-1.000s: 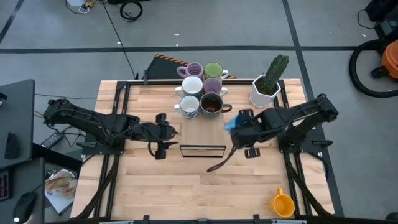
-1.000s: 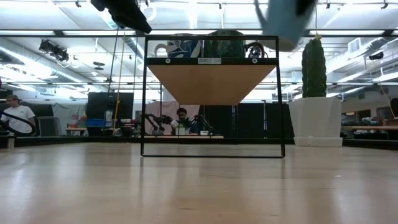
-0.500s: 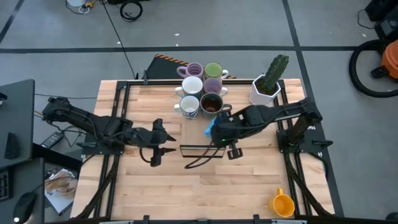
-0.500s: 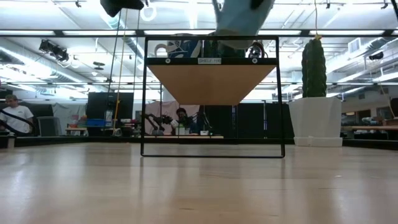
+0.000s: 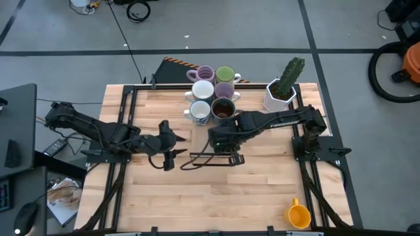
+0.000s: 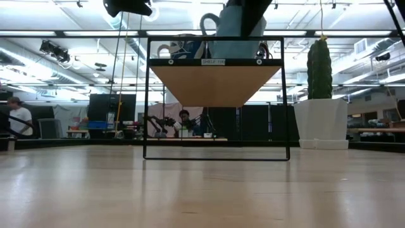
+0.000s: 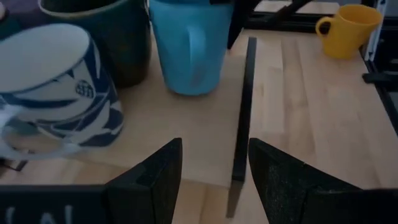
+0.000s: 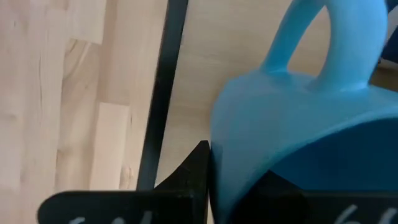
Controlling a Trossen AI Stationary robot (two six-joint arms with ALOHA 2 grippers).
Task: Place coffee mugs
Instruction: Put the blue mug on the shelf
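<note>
The blue mug (image 7: pixel 189 46) stands upright at the near edge of the shelf's wooden board (image 7: pixel 186 130), next to the dark brown mug (image 7: pixel 112 37) and a white mug with blue pattern (image 7: pixel 56 81). My right gripper (image 5: pixel 223 139) is over it, shut on it. In the low view the blue mug (image 6: pixel 231 39) sits atop the shelf with its handle (image 6: pixel 207 22) showing. Two lilac, a green and a white mug (image 5: pixel 202 90) cluster farther back. The orange mug (image 5: pixel 298 215) stands at the table's near right corner. My left gripper (image 7: pixel 211 180) is open, left of the shelf. My right gripper holds the blue mug by its rim wall (image 8: pixel 217 143), on the side away from the handle (image 8: pixel 329 37). It comes from above; one finger (image 8: pixel 193 180) lies against the outside, and the other appears to be inside. The mug is upright, its base at the shelf board.
The black wire shelf frame (image 5: pixel 213 157) stands mid-table. A white angular pot with a green cactus (image 5: pixel 282 88) sits at the far right. Bare wood lies toward the near edge (image 5: pixel 210 196). People sit in the room beyond the table (image 6: pixel 19 117).
My right gripper has carried the blue mug from the table's right toward the shelf's middle, then lowered it onto the shelf board beside the dark brown mug. It has stayed shut on the mug throughout.
</note>
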